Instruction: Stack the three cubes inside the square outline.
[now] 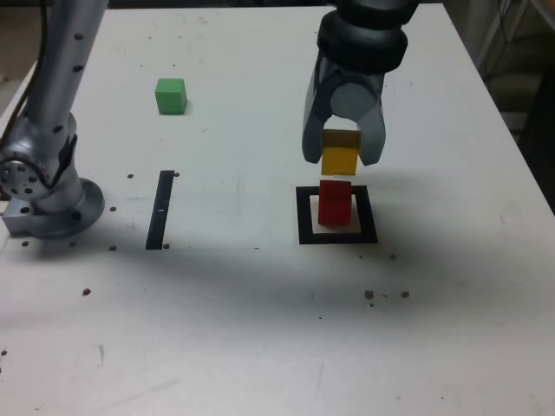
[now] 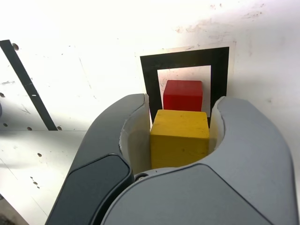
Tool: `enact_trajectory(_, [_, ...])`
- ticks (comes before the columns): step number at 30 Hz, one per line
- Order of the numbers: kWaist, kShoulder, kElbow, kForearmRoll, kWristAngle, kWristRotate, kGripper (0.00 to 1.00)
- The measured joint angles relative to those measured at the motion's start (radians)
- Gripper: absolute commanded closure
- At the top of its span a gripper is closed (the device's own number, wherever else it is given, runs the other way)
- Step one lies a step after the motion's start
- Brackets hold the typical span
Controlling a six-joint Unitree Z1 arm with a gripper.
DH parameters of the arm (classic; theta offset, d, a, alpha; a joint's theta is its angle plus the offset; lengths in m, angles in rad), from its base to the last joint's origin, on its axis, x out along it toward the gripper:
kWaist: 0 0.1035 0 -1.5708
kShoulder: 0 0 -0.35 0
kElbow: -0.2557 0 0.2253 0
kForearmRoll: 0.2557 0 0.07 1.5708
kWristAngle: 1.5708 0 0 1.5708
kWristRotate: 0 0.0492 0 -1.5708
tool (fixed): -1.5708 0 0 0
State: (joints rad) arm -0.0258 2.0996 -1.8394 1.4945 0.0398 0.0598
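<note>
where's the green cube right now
In the exterior view, the green cube sits on the table toward the left, beyond the black strip and well to the left of the gripper.

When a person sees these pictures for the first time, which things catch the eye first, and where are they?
Probably the yellow cube first, gripped in the grey pincer above the table. Just below it in the exterior view, the red cube stands inside the thick black square outline. The green cube sits alone, farther back toward the exterior view's left.
</note>
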Motion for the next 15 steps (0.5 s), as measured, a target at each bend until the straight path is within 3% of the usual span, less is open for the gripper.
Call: enact_trajectory(15, [0.0, 0.034, 0.051, -0.05, -0.02, 0.0, 0.68])
